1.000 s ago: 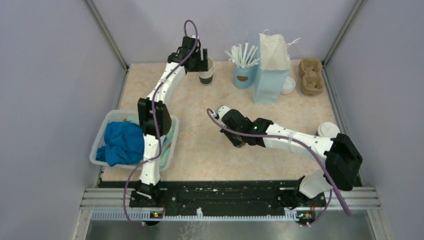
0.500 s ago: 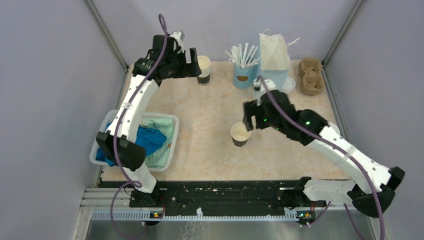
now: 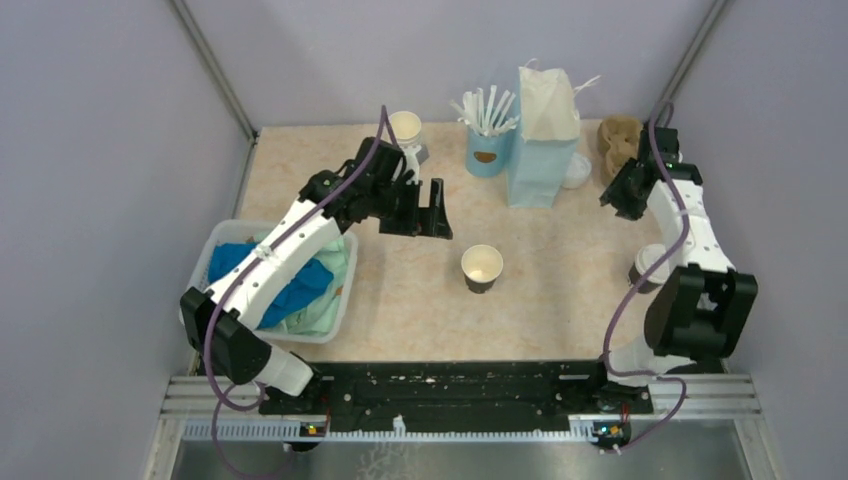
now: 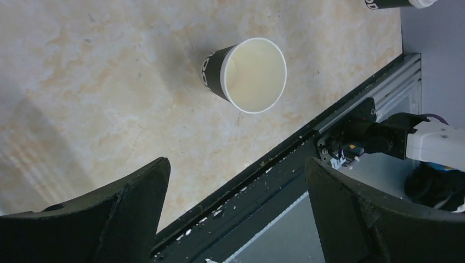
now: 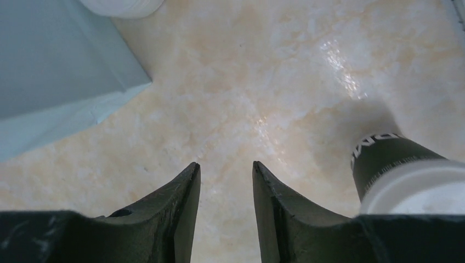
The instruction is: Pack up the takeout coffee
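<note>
Using the light blue paper bag at the back of the table as my reference for everything. The takeout coffee stands upright to the right of the bag and a good way toward the near edge, right by the table's side. It's partly hidden behind the right arm, and nothing is holding it.

The right gripper hangs just right of the bag, pointing down at bare tabletop. Its fingers are parted by a narrow gap with nothing between them. In its wrist view the bag's corner is off to one side and the coffee's black band and white lid are off to the other, clear of the fingers.

The left gripper is left of the bag and a bit nearer the front, jaws spread wide and empty. A lidless cup stands mouth-up in front of the bag, apart from both grippers. Another lidless cup sits well left of the bag. The blue cup of white sticks is just beside the bag's left side. The cardboard cup carrier is to the bag's right, at the back.
</note>
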Tool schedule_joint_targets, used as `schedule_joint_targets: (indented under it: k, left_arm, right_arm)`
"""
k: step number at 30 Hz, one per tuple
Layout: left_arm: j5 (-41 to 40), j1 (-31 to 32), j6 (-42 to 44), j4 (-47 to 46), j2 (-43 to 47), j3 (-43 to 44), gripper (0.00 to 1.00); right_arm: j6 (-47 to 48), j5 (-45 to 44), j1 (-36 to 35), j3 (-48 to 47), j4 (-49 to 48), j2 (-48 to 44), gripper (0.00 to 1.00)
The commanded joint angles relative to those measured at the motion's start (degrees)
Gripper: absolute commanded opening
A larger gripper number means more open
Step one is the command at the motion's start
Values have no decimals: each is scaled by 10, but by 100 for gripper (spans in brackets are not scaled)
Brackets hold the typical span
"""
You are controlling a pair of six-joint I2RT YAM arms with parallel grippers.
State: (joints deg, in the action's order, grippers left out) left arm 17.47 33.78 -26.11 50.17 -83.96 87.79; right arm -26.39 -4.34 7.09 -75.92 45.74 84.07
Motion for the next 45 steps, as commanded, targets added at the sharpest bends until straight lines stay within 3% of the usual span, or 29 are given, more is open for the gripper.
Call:
schedule_joint_targets:
  k: [1, 5, 13, 19, 29, 45]
  left_arm:
    - [17, 10, -14, -29, -15, -1, 98]
    - [10, 10, 15, -28, -44, 8, 99]
    - [32, 9, 40, -44, -102, 19, 98]
    - [56, 10, 52, -20, -152, 50, 99]
    - [45, 9, 60, -22, -158, 56, 98]
    - [35, 8, 55, -20, -146, 42, 98]
  right_arm:
    - [-61, 61, 25, -89, -84, 108, 40]
    - [-51, 52, 26, -183, -81, 226, 40]
    - [16, 19, 10, -366, -6, 370, 40]
    - [29, -3, 3, -419, 17, 416, 38]
    - [50, 0, -5, -484, 32, 473, 29]
    - [57, 4, -13, -505, 33, 504, 20]
